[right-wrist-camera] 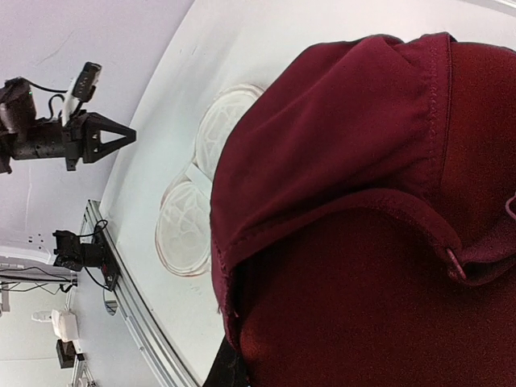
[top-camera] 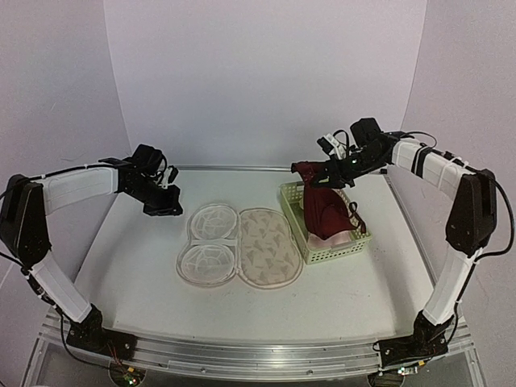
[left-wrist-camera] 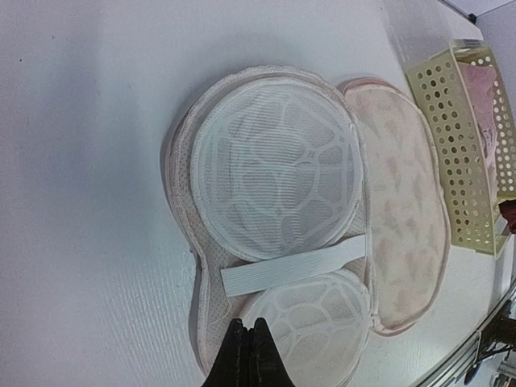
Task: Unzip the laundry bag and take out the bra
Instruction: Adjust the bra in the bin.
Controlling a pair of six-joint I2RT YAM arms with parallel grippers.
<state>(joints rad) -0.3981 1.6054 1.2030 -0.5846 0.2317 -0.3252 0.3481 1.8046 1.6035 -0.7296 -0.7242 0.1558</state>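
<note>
The laundry bag (top-camera: 239, 244) lies unzipped and spread flat in the middle of the table. Its left half shows two white mesh domes and an elastic strap (left-wrist-camera: 292, 266); its right half is the patterned flap (left-wrist-camera: 403, 201). The bag also shows in the right wrist view (right-wrist-camera: 187, 226). The maroon bra (top-camera: 322, 205) hangs from my right gripper (top-camera: 313, 171) over the green basket. It fills the right-hand part of the right wrist view (right-wrist-camera: 363, 201), where only one dark finger (right-wrist-camera: 230, 371) shows beneath it. My left gripper (left-wrist-camera: 247, 324) is shut and empty, above the bag's left edge.
The pale green mesh basket (top-camera: 355, 242) stands right of the bag, with a pink item (top-camera: 334, 240) inside, and shows in the left wrist view (left-wrist-camera: 451, 145). My left arm (right-wrist-camera: 81, 137) is seen from the right wrist. The table's metal front rail (top-camera: 242, 351) runs along the near edge.
</note>
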